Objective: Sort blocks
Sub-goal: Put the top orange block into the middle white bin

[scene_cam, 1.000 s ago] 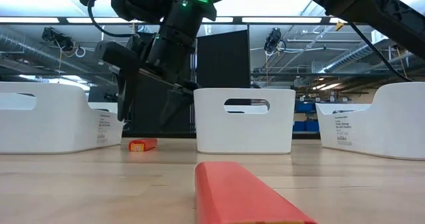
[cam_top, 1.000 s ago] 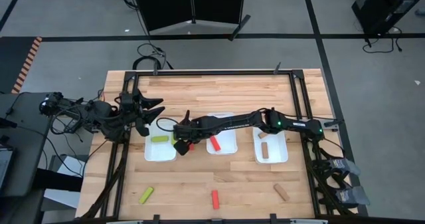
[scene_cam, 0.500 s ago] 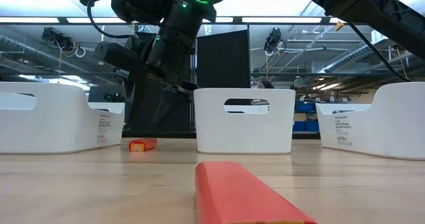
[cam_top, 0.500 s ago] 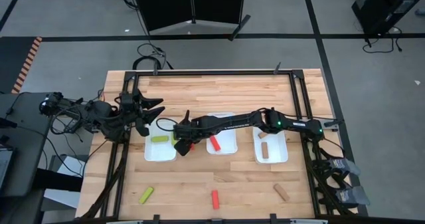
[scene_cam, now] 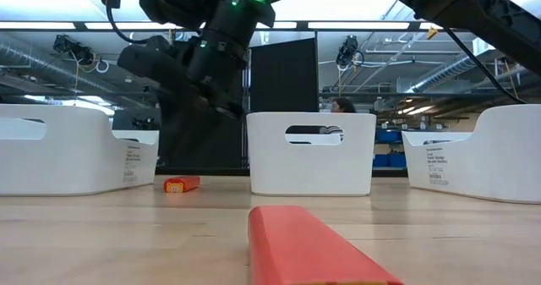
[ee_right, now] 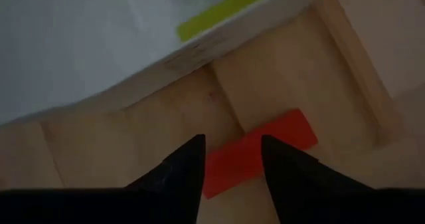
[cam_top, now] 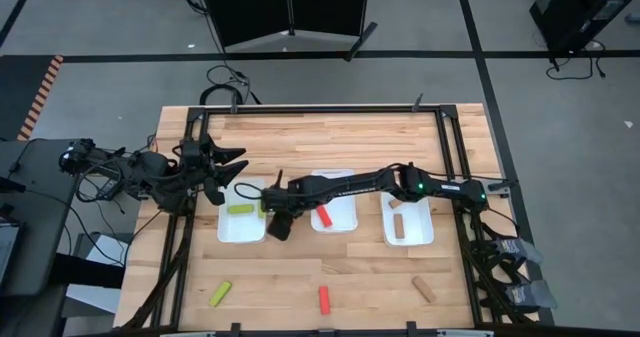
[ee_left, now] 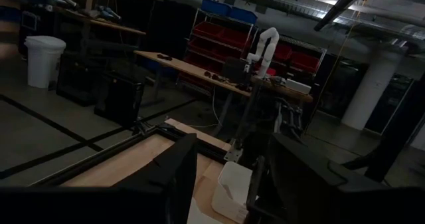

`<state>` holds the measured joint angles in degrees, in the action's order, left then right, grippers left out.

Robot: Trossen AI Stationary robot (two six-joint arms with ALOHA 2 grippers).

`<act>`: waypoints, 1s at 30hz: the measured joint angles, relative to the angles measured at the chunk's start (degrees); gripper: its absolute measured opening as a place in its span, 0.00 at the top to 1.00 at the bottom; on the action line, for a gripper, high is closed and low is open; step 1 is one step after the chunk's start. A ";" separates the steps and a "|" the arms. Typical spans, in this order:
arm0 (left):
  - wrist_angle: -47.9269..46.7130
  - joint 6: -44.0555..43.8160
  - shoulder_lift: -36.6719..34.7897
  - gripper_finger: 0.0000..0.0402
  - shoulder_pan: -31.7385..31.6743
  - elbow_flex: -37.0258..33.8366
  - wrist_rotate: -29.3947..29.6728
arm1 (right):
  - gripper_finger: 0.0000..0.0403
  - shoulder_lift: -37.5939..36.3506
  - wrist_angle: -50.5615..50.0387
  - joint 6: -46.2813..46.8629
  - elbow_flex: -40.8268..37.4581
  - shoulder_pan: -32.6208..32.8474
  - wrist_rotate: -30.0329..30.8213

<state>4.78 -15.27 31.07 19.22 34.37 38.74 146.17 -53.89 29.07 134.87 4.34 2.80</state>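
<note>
My right gripper (cam_top: 280, 221) reaches across the middle tray to the gap between the left tray (cam_top: 228, 229) and the middle tray (cam_top: 345, 217). It is partly closed and hangs above a red block (ee_right: 265, 151) that lies flat on the wood (scene_cam: 182, 184), its fingers not touching the block. A yellow-green block (cam_top: 240, 209) lies in the left tray, a red one (cam_top: 323, 215) in the middle tray, a brown one (cam_top: 398, 224) in the right tray. My left gripper (cam_top: 226, 167) waits open near the table's far left.
Three loose blocks lie near the table's near edge: yellow-green (cam_top: 220, 293), red (cam_top: 323, 298) and brown (cam_top: 424, 289). The right tray (cam_top: 420, 232) stands under my right arm. A black metal frame (cam_top: 450, 137) runs round the table. Bare wood lies beyond the trays.
My right gripper has shifted a little toward the table's right, over the red block between the trays, and has turned about its wrist; it blurs in the low view. The red block has stayed where it was.
</note>
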 joint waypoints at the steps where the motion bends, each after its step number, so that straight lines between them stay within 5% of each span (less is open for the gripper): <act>1: 0.00 0.00 0.00 0.52 0.00 0.00 0.00 | 0.61 0.00 0.09 -2.03 0.00 0.06 -0.44; 7: 0.00 -0.39 0.01 0.52 0.00 0.00 0.00 | 0.61 0.00 -1.99 -24.04 0.00 1.17 -2.75; 17: 0.00 -1.96 0.02 0.52 0.00 0.00 0.00 | 0.60 -0.24 -8.42 -66.98 -0.02 3.17 2.40; 30: 0.00 -4.34 0.00 0.52 -0.02 0.00 0.63 | 0.50 -0.32 -2.74 -80.75 -0.02 2.40 1.22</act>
<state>4.78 -19.61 31.07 19.20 34.37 39.38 145.85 -56.63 -51.68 134.85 6.74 4.02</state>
